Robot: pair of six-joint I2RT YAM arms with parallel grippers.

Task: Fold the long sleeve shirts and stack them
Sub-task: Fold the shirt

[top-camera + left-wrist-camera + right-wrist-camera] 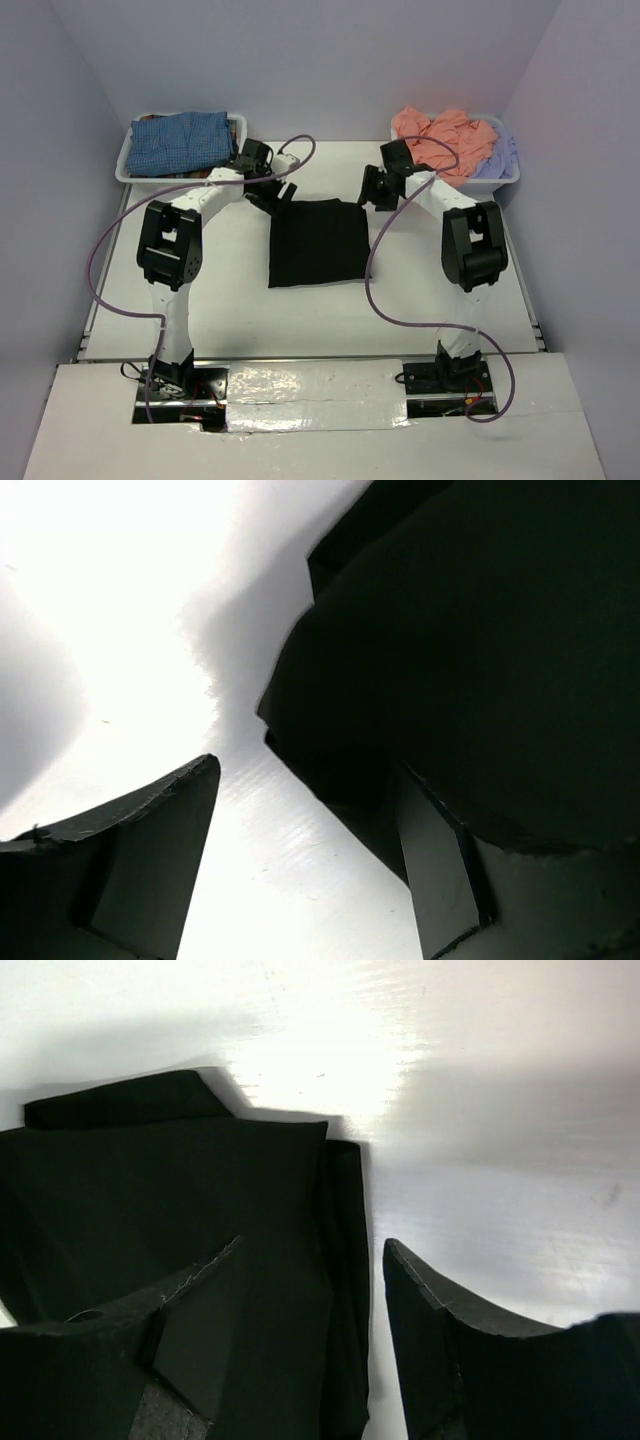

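Fingers (150,870) of the left claw (300,810) are standing wide apart just above the bright table (120,630). They are gripping nothing, and a far corner of the black shirt (480,630) is lying under the other finger rather than being pinched between the two. At the opposite far corner the right claw (315,1250) is spread as well, its jaws straddling the layered side edge of the cloth without closing on it. One claw is hovering low at each far corner, which is where a carried edge would be laid down. That placement is suggesting a fold being finished, not a fresh grasp. The shirt is lying in the middle of the table as a flat, nearly square packet of several layers, with no sleeve showing, so its folding is looking close to done and stacking is probably coming next. A blue-checked shirt (180,142) is lying fairly flat in the left bin (122,165); whether it is folded I cannot tell. A salmon-pink shirt (445,135) and a lavender shirt (498,158) are lying crumpled in the right bin (505,180), seemingly waiting their turn.
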